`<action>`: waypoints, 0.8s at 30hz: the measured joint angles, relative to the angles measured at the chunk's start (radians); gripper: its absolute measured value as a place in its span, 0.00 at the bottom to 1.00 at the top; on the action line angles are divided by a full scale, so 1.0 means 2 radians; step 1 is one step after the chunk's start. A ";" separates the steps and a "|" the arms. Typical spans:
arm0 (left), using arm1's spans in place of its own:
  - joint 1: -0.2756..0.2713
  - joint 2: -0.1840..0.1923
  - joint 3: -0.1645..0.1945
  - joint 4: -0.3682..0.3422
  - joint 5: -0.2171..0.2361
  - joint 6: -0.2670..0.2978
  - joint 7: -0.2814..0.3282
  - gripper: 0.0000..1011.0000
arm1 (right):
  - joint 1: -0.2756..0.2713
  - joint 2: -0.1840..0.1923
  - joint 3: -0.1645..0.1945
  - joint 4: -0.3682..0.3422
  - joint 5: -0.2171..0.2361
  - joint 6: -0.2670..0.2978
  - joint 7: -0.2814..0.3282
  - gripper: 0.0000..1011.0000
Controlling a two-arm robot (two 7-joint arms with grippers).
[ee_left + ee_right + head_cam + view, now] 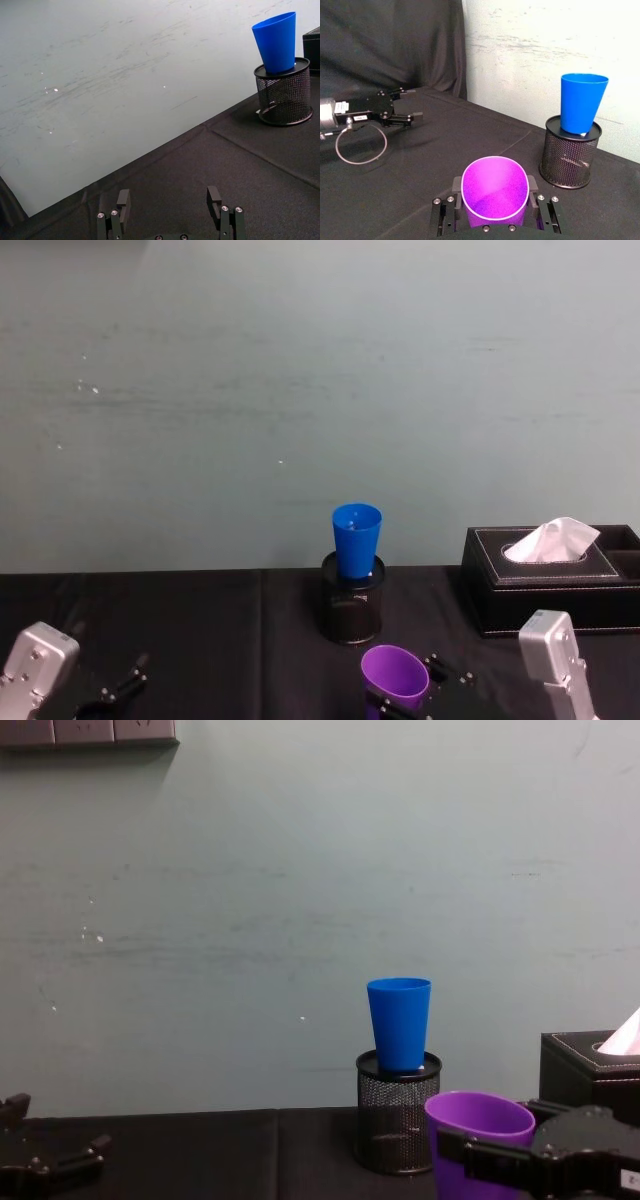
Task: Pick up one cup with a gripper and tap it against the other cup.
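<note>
Head view first: blue cup point(356, 537) stands upright on top of the black mesh pen holder point(351, 615) at the back of the bench point(200, 640), with a tissue box point(545, 580) off to its right. Nearer the robot and just right of the holder is the purple cup point(394, 677), not touching the blue one.

Left wrist view: left tool point(170, 200) is released, fingers point(123, 200) spread with nothing between them, low over the black cloth.

Right wrist view: right tool point(495, 212) is grasping the purple cup, squeezed from both sides.

Chest view: the purple cup's rim sits lower than the blue cup, with a clear gap between them.
</note>
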 joint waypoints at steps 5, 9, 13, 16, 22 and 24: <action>0.000 0.000 0.000 0.000 0.000 0.000 0.000 0.99 | 0.000 0.006 -0.001 -0.015 0.006 0.013 -0.001 0.73; 0.000 0.000 0.000 0.000 0.000 0.000 0.000 0.99 | 0.000 0.010 -0.002 -0.023 0.009 0.021 -0.004 0.73; 0.000 0.000 0.000 0.000 0.000 0.000 0.000 0.99 | 0.001 0.014 -0.004 -0.033 0.012 0.029 -0.008 0.73; 0.000 0.000 0.000 0.000 0.000 0.000 0.000 0.99 | 0.002 0.015 -0.005 -0.037 0.013 0.034 -0.010 0.73; 0.000 0.000 0.000 0.000 0.000 0.000 0.000 0.99 | 0.007 0.019 -0.006 -0.046 0.018 0.044 -0.011 0.73; 0.000 0.000 0.000 0.000 0.000 0.000 0.000 0.99 | 0.009 0.021 -0.007 -0.049 0.021 0.047 -0.011 0.73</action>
